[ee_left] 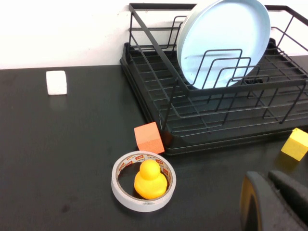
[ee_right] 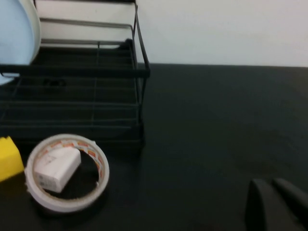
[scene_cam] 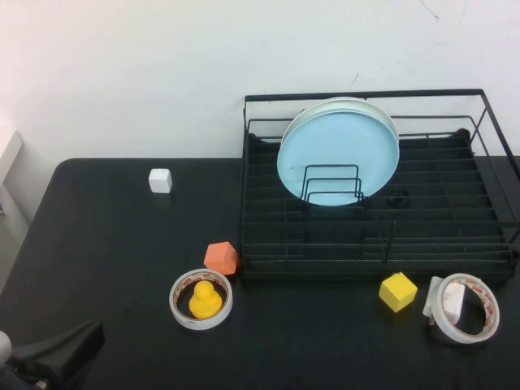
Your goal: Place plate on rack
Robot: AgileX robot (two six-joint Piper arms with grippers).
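The pale light-blue plate (scene_cam: pixel 337 146) stands upright on edge in the black wire rack (scene_cam: pixel 374 262), leaning in the small upright loops; a white plate (scene_cam: pixel 325 106) stands right behind it. The plate also shows in the left wrist view (ee_left: pixel 219 41) and at the edge of the right wrist view (ee_right: pixel 13 38). My left gripper (scene_cam: pixel 61 351) is raised at the table's front left, far from the rack, its fingers (ee_left: pixel 260 202) together and empty. My right gripper (ee_right: pixel 270 186) is out of the high view; it hovers over bare table right of the rack (ee_right: pixel 91 72), shut and empty.
A white cube (scene_cam: pixel 160 180) sits at the back left. An orange cube (scene_cam: pixel 221 257) touches the rack's front left corner. A tape roll (scene_cam: pixel 180 309) ringing a yellow duck (scene_cam: pixel 205 301), a yellow cube (scene_cam: pixel 397 291) and a tape roll (scene_cam: pixel 479 325) holding a white plug lie along the front.
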